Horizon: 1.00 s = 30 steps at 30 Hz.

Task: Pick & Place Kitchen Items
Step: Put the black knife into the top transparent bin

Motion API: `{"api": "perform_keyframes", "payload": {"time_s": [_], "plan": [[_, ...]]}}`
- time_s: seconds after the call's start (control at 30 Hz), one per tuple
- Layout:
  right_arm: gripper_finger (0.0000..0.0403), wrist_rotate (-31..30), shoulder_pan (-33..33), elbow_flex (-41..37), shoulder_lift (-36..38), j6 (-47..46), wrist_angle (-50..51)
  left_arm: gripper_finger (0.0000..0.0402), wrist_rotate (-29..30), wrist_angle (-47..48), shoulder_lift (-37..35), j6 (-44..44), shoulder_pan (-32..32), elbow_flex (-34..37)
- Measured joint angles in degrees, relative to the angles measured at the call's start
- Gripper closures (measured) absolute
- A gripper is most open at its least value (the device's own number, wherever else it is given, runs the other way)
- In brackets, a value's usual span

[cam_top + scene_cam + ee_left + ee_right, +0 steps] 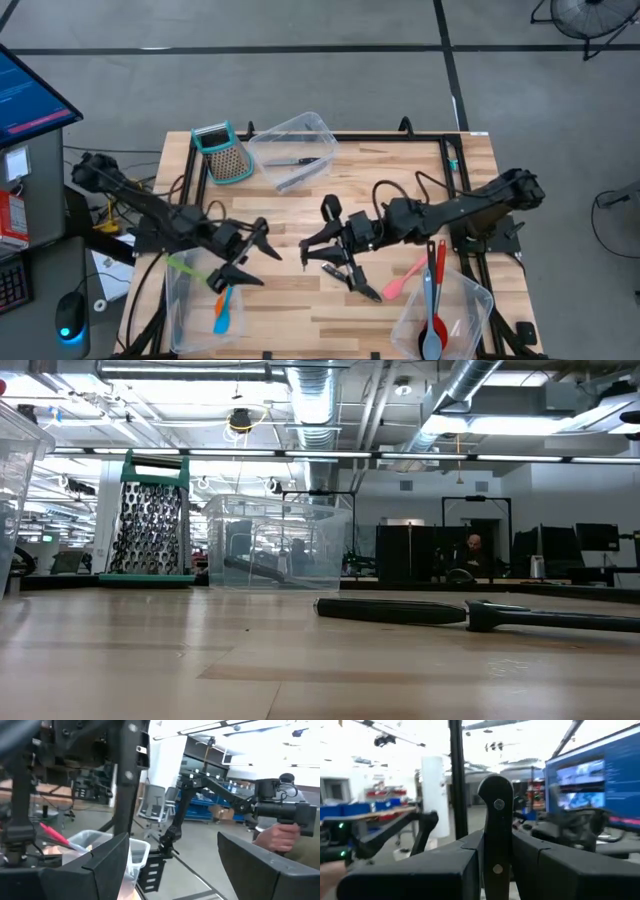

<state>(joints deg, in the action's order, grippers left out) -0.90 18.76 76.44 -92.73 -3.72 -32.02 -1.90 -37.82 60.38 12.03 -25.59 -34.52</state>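
Note:
My right gripper (pixel 308 255) hovers over the table's middle, shut on a black riveted knife handle (pixel 495 805). My left gripper (pixel 257 258) is open beside the near-left tub (pixel 180 325), its fingers (pixel 100 865) wide apart around nothing. That tub holds a green spatula (pixel 185 268), a blue one and an orange one (pixel 222 312). Red and grey spoons (pixel 433 300) lie in the near-right tub (pixel 470 320). A pink spatula (pixel 403 281) lies on the table beside it. A black long-handled utensil (pixel 400 610) lies flat on the table near my right gripper. Black-handled knives (pixel 298 165) rest in the far tub (pixel 318 128). My right gripper pinches the knife's handle (pixel 495 847) between its two fingers, which lie across it. The fingers come level from the table's right side. The handle's rounded end stands above the fingers. The blade is hidden below them, so I cannot see how it hangs.
A metal box grater (pixel 222 152) with a teal top stands at the far left by the far tub. A monitor (pixel 30 95) sits off the table's left edge. In the left wrist view a person's hand (pixel 275 835) holds a device beyond the table. Bare wood lies between the grippers.

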Motion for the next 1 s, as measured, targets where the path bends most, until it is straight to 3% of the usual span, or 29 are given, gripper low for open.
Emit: {"api": "perform_keyframes", "payload": {"time_s": [0.23, 0.8, 1.0], "plan": [[0.0346, 4.5, -0.5, 0.0, -1.1, -1.2, -1.3, 0.0117, -10.0, -7.7, 6.4, 4.6, 6.5, 0.0], [0.0346, 5.8, -0.6, 0.0, -1.4, -0.9, -1.5, 0.0117, -16.3, -19.1, 16.0, 8.4, 11.6, 0.0], [0.0346, 6.2, -0.9, 0.0, -1.4, -0.8, -1.4, 0.0117, -20.5, -19.5, 19.9, 9.5, 11.5, -4.1]]}}
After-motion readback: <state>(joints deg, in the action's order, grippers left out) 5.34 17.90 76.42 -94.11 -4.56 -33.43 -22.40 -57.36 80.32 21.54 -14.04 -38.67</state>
